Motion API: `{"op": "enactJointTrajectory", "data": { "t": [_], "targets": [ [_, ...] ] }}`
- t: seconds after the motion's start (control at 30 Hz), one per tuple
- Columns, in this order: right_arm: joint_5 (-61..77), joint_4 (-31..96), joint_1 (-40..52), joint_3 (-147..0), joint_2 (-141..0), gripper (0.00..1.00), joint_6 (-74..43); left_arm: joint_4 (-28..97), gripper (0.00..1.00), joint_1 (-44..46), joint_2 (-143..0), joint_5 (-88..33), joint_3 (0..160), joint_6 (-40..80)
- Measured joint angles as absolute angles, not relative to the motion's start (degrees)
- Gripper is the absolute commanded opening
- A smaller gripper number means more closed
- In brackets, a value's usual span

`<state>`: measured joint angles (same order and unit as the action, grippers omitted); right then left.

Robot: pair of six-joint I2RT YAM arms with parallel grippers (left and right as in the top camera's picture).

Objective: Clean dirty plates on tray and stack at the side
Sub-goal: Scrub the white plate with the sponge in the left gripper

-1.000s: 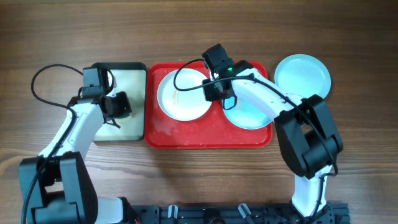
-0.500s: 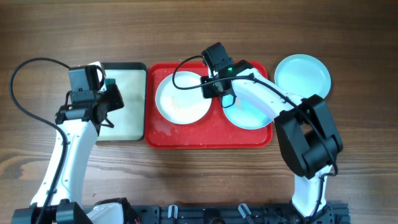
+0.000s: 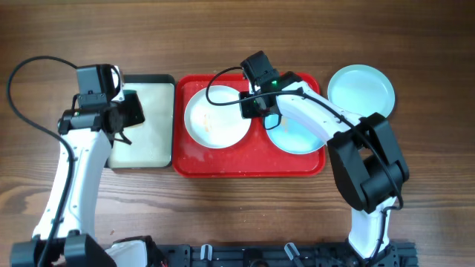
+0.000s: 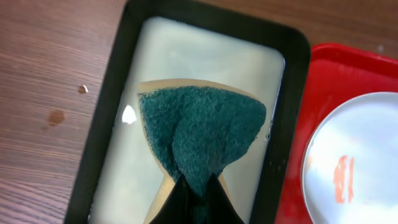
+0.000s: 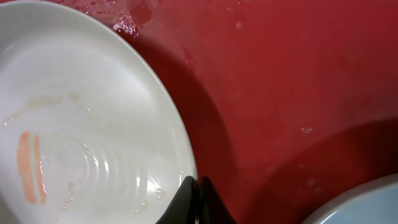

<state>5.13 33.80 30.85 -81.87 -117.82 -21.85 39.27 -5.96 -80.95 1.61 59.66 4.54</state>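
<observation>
A brown wooden table (image 3: 223,30) holds three things. A red tray (image 3: 249,169) lies in the middle. A small dark-rimmed tray (image 3: 152,126) sits right against its left side. A light-blue plate (image 3: 361,90) rests just beside its right far corner.

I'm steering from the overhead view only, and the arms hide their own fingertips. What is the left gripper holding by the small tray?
Observer: The left gripper is shut on a green sponge, with the dark-rimmed tray beneath it.
Operator: And the right one?
Observer: The right gripper is pinched shut on the rim of the white plate.
Operator: Is that plate clean?
Observer: No, the right wrist view shows a clear orange streak on it.
</observation>
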Motion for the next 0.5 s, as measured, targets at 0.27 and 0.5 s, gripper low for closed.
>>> {"op": "enactJointTrajectory", "data": {
  "t": [0.27, 0.5],
  "targets": [
    [5.1, 34.3, 30.9, -81.9, -117.8, 0.04, -22.9, 38.8, 0.04, -6.0, -82.8, 1.8, 59.7, 4.5],
    [5.1, 34.7, 30.9, -81.9, -117.8, 0.04, -23.4, 45.4, 0.04, -6.0, -85.4, 3.7, 65.7, 4.1]
  ]
}}
